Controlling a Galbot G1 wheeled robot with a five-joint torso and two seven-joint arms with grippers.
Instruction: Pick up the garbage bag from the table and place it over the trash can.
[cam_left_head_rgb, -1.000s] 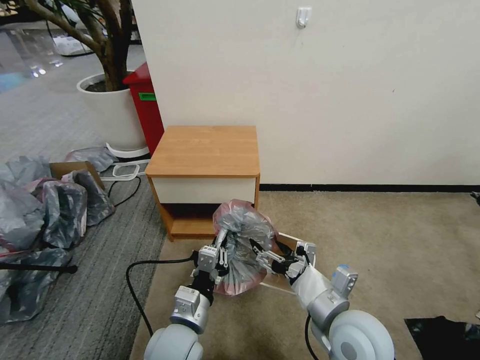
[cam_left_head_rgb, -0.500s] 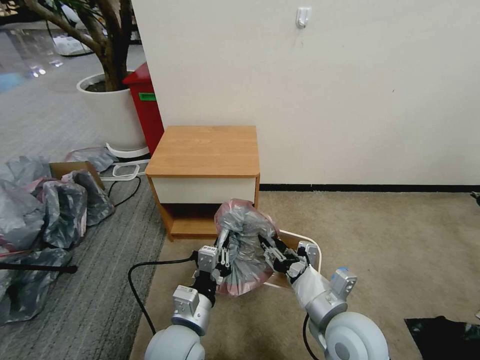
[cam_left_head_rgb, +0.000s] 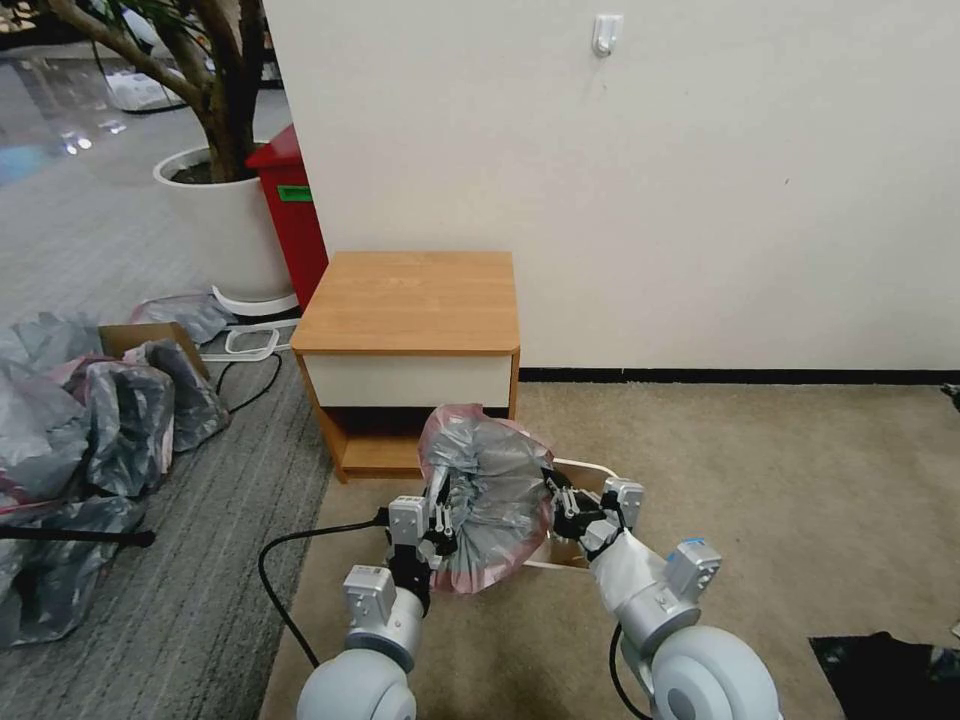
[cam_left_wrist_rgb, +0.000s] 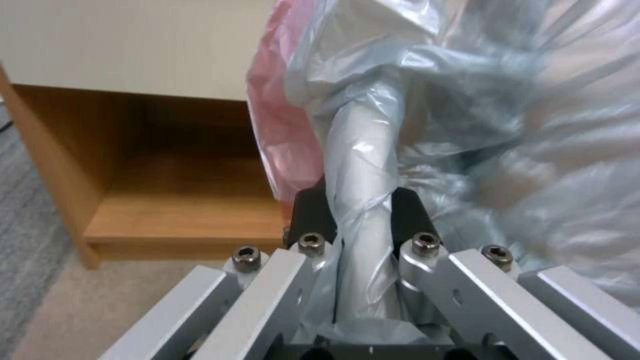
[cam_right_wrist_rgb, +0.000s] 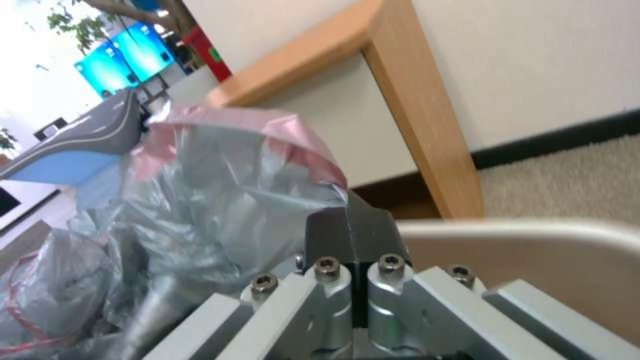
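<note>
The bench (cam_left_head_rgb: 410, 300) is standing against the wall. In front of it the bag (cam_left_head_rgb: 490, 500) is hanging over the bin (cam_left_head_rgb: 598, 470). The left gripper (cam_left_wrist_rgb: 360, 220) and right gripper (cam_right_wrist_rgb: 350, 235) are pinching the bag's two sides, jaws clamped on plastic.

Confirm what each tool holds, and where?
Both hold the garbage bag: left tool clamps it onto the bin's rim, right tool pinches its pink-tinged rim.
</note>
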